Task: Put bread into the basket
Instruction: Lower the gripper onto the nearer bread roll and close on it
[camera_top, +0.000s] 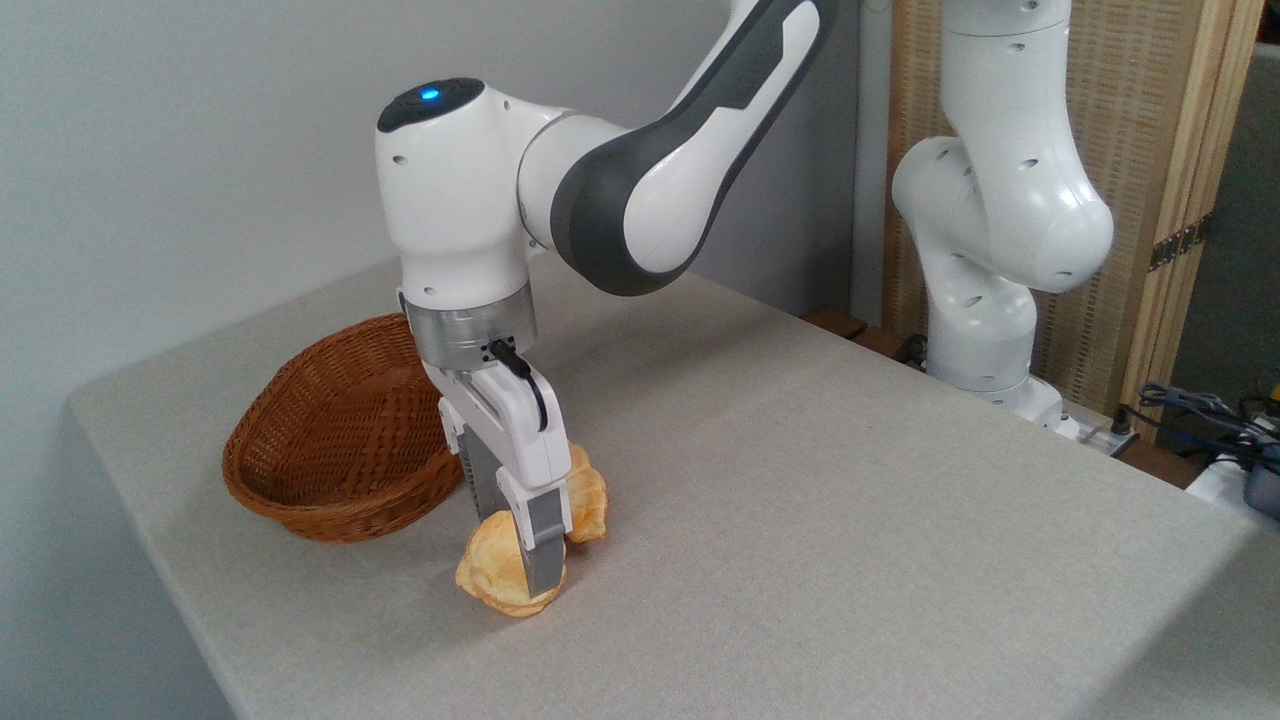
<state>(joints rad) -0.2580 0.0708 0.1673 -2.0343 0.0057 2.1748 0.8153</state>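
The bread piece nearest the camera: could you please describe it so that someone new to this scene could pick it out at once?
Start at the wicker basket on the left of the table; just to its right the gripper reaches down. The round bun sits at its fingertips, nearest the front edge. Unlike the other bread piece behind it, it is the one the fingers straddle.

Two pale golden bread pieces (500, 575) are lying touching each other just beside the empty reddish-brown wicker basket (340, 440).

- Wicker basket (335, 440) on table (850, 520), left.
- Round bun (495, 570) just right of and before basket, under gripper (520, 555).
- Croissant roll (588, 505) directly behind bun, touching.
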